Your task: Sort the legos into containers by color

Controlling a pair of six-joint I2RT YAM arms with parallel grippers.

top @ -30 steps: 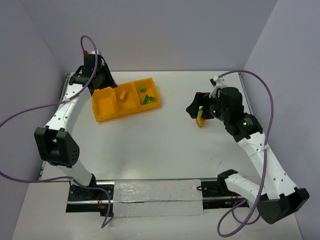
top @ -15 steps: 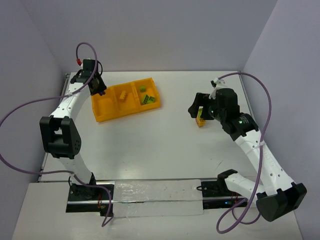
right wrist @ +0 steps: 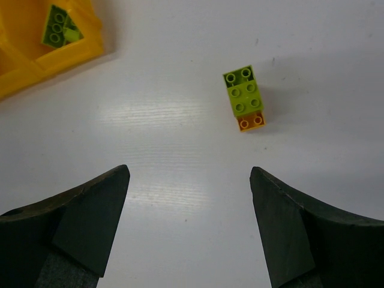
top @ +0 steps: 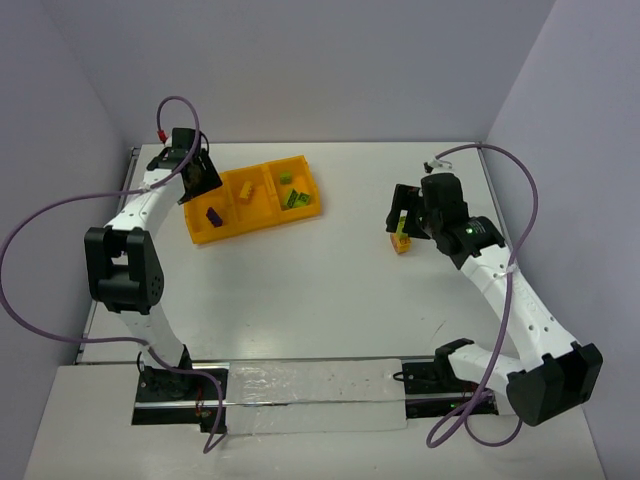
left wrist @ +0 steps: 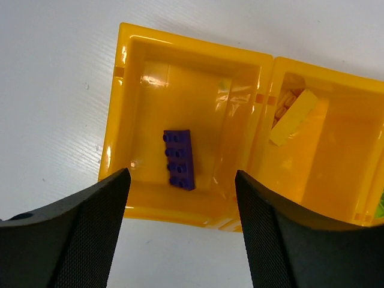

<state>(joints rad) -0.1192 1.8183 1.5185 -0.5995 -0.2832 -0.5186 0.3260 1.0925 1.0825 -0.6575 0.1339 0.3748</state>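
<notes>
The orange-yellow tray [top: 255, 228] lies at the back left. A dark purple brick [left wrist: 179, 159] lies flat in its left compartment, with my left gripper [left wrist: 181, 175] open just above it and holding nothing. In the middle compartment is a yellow brick [left wrist: 293, 117], and the right compartment holds green bricks [top: 293, 197]. On the right of the table a small stack of legos [right wrist: 246, 99], green on top of orange, stands on its own. My right gripper [right wrist: 189, 172] hovers open a short way before the stack, nothing between its fingers.
The left arm [top: 140, 210] runs along the table's left edge beside the tray. A corner of the tray [right wrist: 36, 66] with a green brick [right wrist: 57, 30] shows at the top left of the right wrist view.
My left gripper has opened over the tray's left compartment, and the purple brick now lies there. My right gripper has shifted only slightly near the stack.
</notes>
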